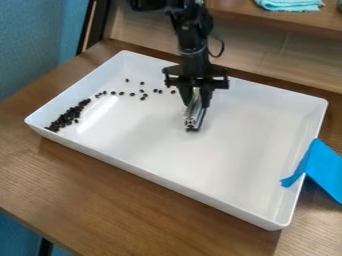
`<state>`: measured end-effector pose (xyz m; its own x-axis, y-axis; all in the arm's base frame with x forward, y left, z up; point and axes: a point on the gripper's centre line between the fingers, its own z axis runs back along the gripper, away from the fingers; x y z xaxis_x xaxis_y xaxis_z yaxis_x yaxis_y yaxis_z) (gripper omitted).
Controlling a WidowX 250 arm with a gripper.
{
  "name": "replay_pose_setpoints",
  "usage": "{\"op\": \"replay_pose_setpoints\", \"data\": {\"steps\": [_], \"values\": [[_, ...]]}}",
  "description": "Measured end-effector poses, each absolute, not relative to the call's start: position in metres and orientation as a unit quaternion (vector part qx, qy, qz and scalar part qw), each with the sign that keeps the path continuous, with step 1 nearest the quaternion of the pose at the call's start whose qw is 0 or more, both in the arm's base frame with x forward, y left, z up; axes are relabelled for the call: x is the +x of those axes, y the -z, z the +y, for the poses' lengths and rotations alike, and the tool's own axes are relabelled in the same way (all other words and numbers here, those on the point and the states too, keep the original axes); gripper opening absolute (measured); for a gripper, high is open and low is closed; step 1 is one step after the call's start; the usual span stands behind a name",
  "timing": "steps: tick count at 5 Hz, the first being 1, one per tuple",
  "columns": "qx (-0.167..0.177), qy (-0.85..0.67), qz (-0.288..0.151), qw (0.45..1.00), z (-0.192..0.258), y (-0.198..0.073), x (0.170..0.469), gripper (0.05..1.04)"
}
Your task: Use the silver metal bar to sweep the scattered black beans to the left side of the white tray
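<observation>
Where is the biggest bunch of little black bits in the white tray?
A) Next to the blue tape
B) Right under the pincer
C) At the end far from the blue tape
C, because the black bits crowd at the white tray's end away from the blue tape, while the pincer holds the silvery bar nearer the middle.

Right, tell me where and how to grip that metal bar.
Best take the metal bar by its upper part, from above, as the gripper has it: it is slim and slants upward, so its long sides likely suit a pinch.
</observation>
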<state>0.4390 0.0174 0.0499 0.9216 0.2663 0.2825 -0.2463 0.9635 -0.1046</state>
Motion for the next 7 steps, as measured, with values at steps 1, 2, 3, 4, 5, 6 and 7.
{"op": "replay_pose_setpoints", "data": {"steps": [1,2,3,4,5,6,7], "values": [[-0.031,-0.142,-0.151,0.978,0.030,-0.048,0.447,0.373],[-0.030,-0.142,-0.156,0.977,0.041,-0.049,0.452,0.373],[-0.026,-0.145,-0.155,0.977,0.056,-0.047,0.450,0.373],[-0.028,-0.156,-0.158,0.975,0.077,-0.048,0.448,0.373],[-0.034,-0.167,-0.155,0.973,0.096,-0.047,0.443,0.373],[-0.036,-0.170,-0.157,0.972,0.107,-0.048,0.440,0.373],[-0.040,-0.179,-0.152,0.971,0.118,-0.047,0.435,0.373]]}}
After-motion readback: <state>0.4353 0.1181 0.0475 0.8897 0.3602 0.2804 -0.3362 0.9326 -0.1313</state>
